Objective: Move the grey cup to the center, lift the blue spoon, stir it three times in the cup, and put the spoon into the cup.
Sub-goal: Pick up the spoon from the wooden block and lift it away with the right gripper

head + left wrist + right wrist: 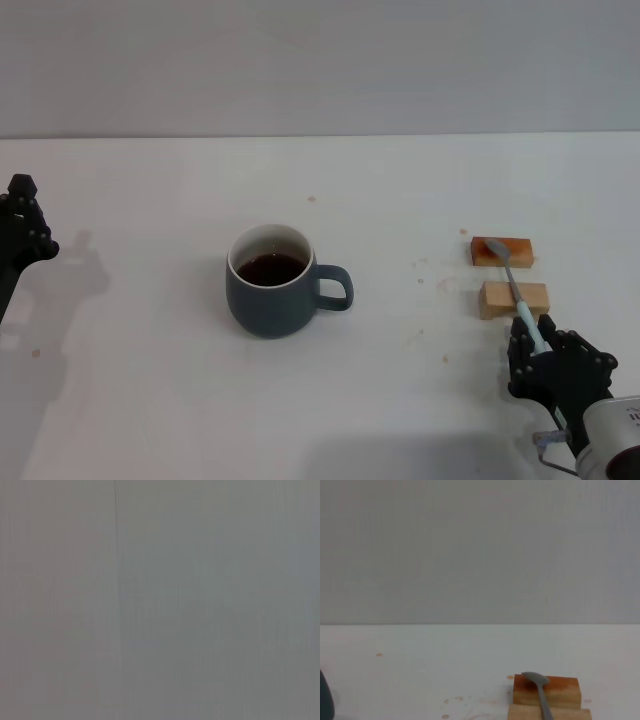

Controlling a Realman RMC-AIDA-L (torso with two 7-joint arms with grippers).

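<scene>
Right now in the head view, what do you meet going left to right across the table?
left gripper at the edge → grey cup → the wooden blocks with the blue spoon across them → right gripper.

L gripper [22,215] parked at far left edge of head view, raised, black, idle; R gripper [535,345] low at near right, dark fingers [520,352] pointing fwd, set either side of the blue spoon [522,298] handle end; R wrist pale behind it.
</scene>
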